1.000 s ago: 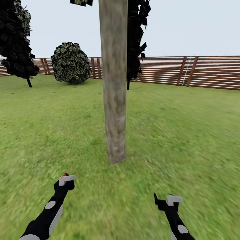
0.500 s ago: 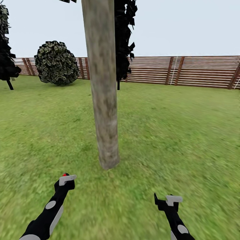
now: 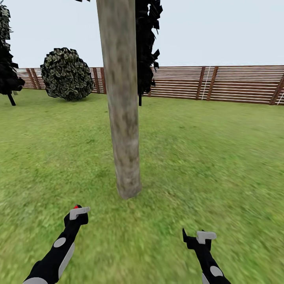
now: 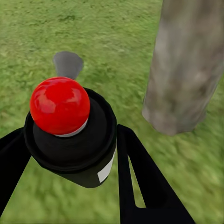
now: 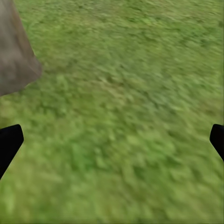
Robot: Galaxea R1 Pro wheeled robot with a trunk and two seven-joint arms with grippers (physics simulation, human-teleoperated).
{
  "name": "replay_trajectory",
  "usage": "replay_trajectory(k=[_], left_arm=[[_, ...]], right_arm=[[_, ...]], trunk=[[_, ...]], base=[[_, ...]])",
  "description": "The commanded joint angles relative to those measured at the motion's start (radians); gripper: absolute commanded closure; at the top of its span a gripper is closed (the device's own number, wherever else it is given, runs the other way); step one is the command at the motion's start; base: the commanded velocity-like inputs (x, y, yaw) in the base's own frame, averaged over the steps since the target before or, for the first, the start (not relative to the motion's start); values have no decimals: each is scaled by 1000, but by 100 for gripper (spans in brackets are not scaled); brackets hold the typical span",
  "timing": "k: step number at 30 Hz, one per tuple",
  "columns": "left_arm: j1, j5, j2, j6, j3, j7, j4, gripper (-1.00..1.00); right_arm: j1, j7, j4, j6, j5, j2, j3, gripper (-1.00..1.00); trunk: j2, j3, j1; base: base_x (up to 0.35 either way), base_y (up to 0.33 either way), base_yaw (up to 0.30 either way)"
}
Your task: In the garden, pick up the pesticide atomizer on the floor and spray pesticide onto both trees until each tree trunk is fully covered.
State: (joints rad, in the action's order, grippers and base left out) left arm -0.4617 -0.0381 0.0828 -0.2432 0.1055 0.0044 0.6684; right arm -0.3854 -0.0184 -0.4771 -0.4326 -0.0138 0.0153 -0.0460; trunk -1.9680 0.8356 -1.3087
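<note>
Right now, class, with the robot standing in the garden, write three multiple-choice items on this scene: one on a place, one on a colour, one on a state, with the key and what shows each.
1. Where does the thick tree trunk stand in relation to the two arms?
A. Ahead, between them
B. Behind the fence
C. Beside the round bush

2. What colour is the atomizer's round cap?
A. Blue
B. Red
C. Yellow

3. How is the right gripper?
A. Shut on the atomizer
B. Shut on a branch
C. Open, holding nothing

Key: 1 A, the tree trunk rises from the grass ahead of the left gripper and the right gripper. 2 B, the atomizer held between the left gripper's fingers has a glossy red ball on top. 3 C, the right wrist view shows its fingertips wide apart over grass.
</note>
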Motion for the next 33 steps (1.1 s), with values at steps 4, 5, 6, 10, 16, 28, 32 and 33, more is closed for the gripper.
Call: replay_trajectory(k=[4, 5, 6, 10, 16, 28, 32, 33], left_arm=[[0, 0, 0, -1, 0, 0, 0, 100], [0, 1, 0, -1, 0, 0, 0, 100], [0, 1, 0, -1, 0, 0, 0, 100], [0, 1, 0, -2, -2, 0, 0, 100], [0, 1, 0, 0, -1, 0, 0, 100], [0, 8, -4, -3, -6, -1, -2, 100], [-1, 12, -6, -4, -15, -2, -1, 100], [-2, 15, -6, -3, -24, -3, -1, 100]], right_arm=[[0, 0, 0, 0, 0, 0, 0, -100], [0, 0, 0, 0, 0, 0, 0, -100], [0, 0, 0, 0, 0, 0, 0, -100], [0, 0, 0, 0, 0, 0, 0, -100], [0, 0, 0, 0, 0, 0, 0, -100], [0, -7, 2, -2, 1, 1, -2, -100], [-1, -6, -5, -2, 1, 7, -5, -100], [-2, -6, -7, -2, 1, 8, -5, -100]], trunk=[[0, 0, 0], [0, 0, 0], [0, 0, 0], [0, 0, 0], [-42, 19, -23], [-126, 56, -69], [-154, 69, -84], [-161, 72, -88]], base=[[0, 0, 0], [0, 0, 0], [0, 0, 0], [0, 0, 0], [0, 0, 0], [0, 0, 0], [0, 0, 0], [0, 0, 0]])
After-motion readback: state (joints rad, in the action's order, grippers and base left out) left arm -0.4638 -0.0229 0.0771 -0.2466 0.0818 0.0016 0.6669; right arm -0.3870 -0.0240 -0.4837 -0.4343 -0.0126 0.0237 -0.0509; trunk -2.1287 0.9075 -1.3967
